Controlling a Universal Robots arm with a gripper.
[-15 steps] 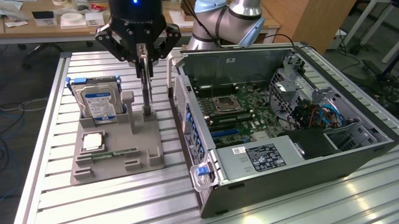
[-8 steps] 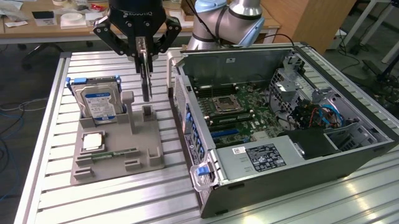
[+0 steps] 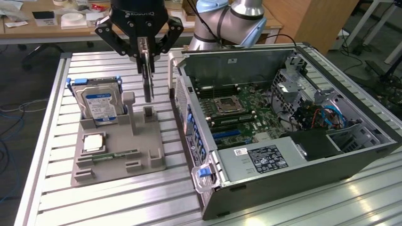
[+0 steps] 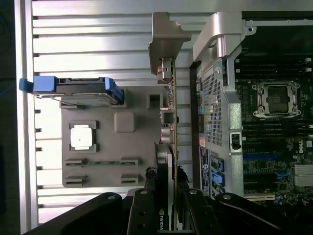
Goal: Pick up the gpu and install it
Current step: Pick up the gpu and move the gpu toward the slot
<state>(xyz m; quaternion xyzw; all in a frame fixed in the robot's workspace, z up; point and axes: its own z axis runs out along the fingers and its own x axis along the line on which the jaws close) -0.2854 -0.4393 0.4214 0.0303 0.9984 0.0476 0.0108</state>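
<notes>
The gpu hangs upright and edge-on, a thin dark card with its lower end just above a slot post of the grey holder. My gripper is shut on the card's upper part. In the wrist view the gpu runs away from my gripper, with its silver bracket at the far end. It hangs between the holder and the open computer case.
The open computer case lies at the exterior view's right, motherboard and blue slots exposed. The holder carries a hard drive with a blue label, a processor chip and a memory stick. The table is slatted metal.
</notes>
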